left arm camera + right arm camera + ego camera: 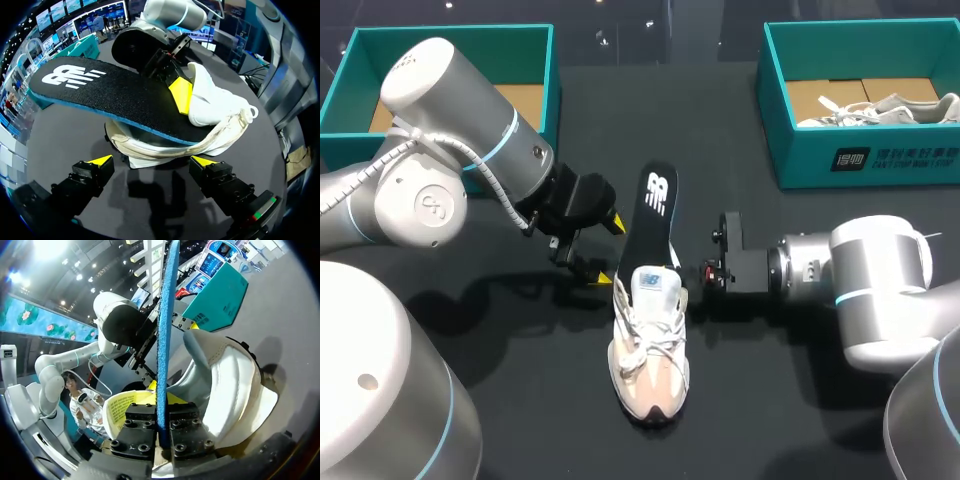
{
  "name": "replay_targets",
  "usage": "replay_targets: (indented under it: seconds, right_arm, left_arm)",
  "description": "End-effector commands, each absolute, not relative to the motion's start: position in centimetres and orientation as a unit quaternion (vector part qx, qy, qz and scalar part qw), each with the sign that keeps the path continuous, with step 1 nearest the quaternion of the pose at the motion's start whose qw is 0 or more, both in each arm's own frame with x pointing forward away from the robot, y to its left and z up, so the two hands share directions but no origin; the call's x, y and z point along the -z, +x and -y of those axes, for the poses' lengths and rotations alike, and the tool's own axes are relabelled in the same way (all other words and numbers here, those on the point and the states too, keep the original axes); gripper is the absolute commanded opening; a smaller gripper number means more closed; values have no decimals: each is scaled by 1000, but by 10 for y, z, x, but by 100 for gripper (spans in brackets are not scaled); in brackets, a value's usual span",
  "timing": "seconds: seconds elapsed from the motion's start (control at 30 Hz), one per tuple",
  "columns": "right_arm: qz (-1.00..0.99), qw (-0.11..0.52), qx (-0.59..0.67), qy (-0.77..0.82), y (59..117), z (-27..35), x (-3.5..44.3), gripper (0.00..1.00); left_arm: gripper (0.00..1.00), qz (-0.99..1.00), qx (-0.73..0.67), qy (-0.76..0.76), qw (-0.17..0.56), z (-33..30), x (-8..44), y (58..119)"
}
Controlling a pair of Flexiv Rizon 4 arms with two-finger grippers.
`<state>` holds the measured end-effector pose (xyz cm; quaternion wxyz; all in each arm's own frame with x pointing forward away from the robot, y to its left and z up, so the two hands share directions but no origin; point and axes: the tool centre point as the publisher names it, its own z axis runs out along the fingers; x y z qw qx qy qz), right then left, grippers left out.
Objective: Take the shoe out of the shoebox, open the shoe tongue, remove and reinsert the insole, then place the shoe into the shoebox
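A white and pink shoe (650,360) lies on the black table, toe toward me. A black insole (657,205) with a white logo and blue underside sticks out of its opening, slanting up toward the back. My right gripper (688,270) comes in from the right and is shut on the insole's edge beside the tongue; in the right wrist view the insole (162,340) stands edge-on between its fingers (162,416), with the shoe (235,385) beside them. My left gripper (610,250) is open just left of the shoe. The left wrist view has it (152,161) facing the shoe (215,102) and insole (110,95).
A teal shoebox (450,40) stands at the back left behind my left arm. A second teal shoebox (800,150) at the back right holds another light shoe (890,108). Dark table lies bare in front of the shoe.
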<state>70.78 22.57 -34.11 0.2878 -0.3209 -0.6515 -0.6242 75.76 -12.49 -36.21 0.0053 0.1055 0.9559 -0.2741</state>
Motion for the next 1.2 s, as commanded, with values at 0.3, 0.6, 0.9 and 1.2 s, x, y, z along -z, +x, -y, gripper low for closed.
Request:
replay_targets:
  seconds: [0.3, 0.6, 0.9, 1.2]
  right_arm:
    - [663, 271, 628, -306, 707, -225, 334, 20]
    - [672, 258, 629, -293, 710, -223, 324, 24]
    - [677, 250, 631, -284, 715, -221, 320, 25]
    - [686, 243, 631, -268, 726, -220, 312, 25]
  left_arm:
    - [100, -956, 274, 106, 5, 126, 363, 758]
    - [100, -956, 274, 106, 5, 126, 363, 758]
    - [100, -956, 274, 106, 5, 126, 363, 758]
    - [100, -956, 274, 106, 5, 126, 363, 758]
